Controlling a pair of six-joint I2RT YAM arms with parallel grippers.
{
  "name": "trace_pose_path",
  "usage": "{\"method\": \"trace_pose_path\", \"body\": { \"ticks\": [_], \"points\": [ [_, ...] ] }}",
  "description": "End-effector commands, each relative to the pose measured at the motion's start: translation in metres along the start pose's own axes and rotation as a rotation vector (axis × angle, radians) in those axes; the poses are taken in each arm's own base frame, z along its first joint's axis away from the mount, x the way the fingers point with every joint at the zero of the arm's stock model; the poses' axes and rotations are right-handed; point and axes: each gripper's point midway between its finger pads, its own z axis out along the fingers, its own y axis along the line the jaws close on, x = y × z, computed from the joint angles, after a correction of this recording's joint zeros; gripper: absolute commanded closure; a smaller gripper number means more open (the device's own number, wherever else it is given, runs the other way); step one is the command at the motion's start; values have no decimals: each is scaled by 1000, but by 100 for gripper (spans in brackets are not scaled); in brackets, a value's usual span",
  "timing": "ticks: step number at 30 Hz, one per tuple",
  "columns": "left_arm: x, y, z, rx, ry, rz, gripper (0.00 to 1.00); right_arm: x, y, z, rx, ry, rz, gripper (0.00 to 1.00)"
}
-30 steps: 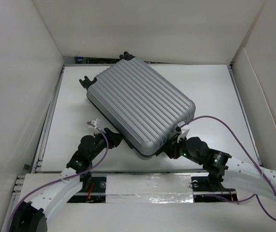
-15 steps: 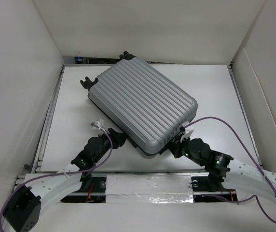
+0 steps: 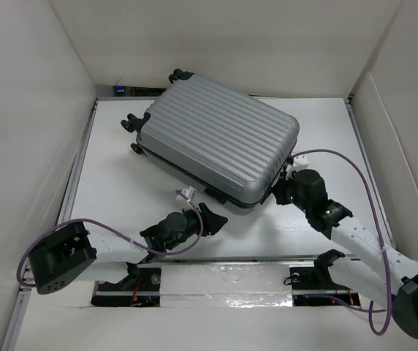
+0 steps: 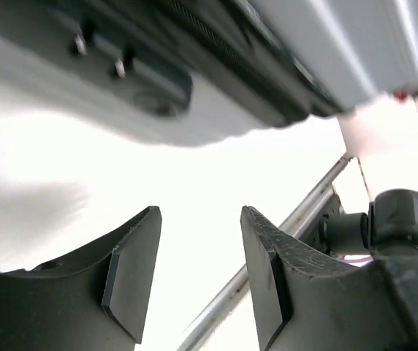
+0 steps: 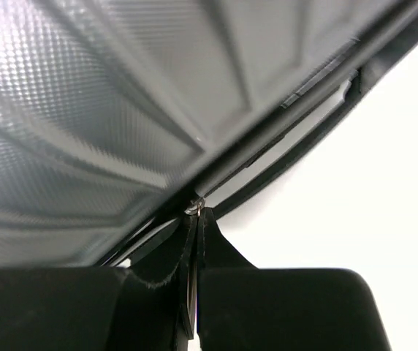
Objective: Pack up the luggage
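Luggage, the large silver-grey ribbed hard-shell suitcase (image 3: 220,142), looks heavy, stiff, slick, so take its black handle (image 4: 85,58); left gripper (image 4: 199,219) gapes empty, right gripper (image 5: 196,212) is pinched closed at the zip (image 5: 267,135).

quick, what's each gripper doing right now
left gripper: open, holding nothing
right gripper: shut at the suitcase zip seam; whether it pinches anything cannot be told

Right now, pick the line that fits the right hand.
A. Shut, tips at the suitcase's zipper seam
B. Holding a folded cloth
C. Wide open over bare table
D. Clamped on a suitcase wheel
A: in the right wrist view the right hand is pinched shut, its tips at a small metal pull on the zipper seam of the suitcase.
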Motion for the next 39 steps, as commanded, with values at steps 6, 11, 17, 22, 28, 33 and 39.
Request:
{"method": "trace_pose_path", "body": {
  "ticks": [6, 11, 17, 22, 28, 33, 39],
  "points": [
    [-2, -29, 8, 71, -14, 48, 52, -25, 24, 0, -173, -126, 53, 100],
    [-18, -51, 34, 117, -67, 86, 48, 11, 35, -15, -193, -60, 70, 100],
    [-38, -58, 71, 138, -104, 75, 48, 34, 53, -36, -240, -19, 94, 100],
    [-43, -64, 94, 133, -108, 97, 49, 57, 99, -49, -385, 48, 90, 100],
    [-41, -70, 114, 156, -93, 85, 49, 57, 159, -49, -437, 42, 123, 100],
    [-37, -57, 96, 132, -85, 81, 46, 31, 149, -20, -283, -124, 184, 100],
    [-28, -17, 38, 35, -65, 98, 21, 23, 134, -3, -242, -135, 165, 100]
  ]
}}
